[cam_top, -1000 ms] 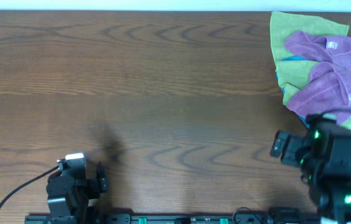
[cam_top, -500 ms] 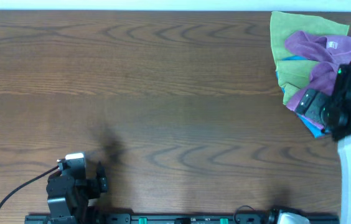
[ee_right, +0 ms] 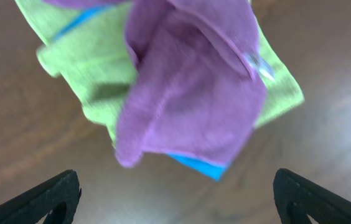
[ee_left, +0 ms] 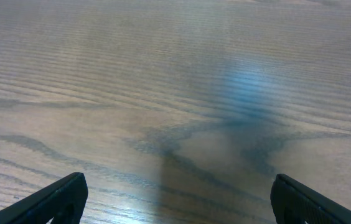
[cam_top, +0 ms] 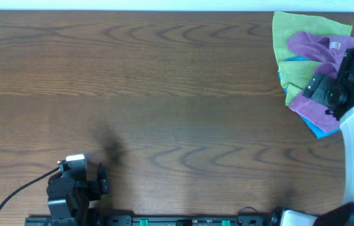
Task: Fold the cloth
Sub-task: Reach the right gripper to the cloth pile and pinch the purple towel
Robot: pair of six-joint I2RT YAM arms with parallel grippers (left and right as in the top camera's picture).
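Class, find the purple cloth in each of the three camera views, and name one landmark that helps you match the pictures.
Overhead: the purple cloth lies at the far right, near the top edge.
Left wrist: not in it; only the bare table shows.
Right wrist: it fills the middle of the picture.
Landmark: the green cloth beneath it, seen in the overhead and right wrist views.

Robot lab bench: wood-grain table (cam_top: 164, 94), black mounting rail (cam_top: 183, 221) at edge.
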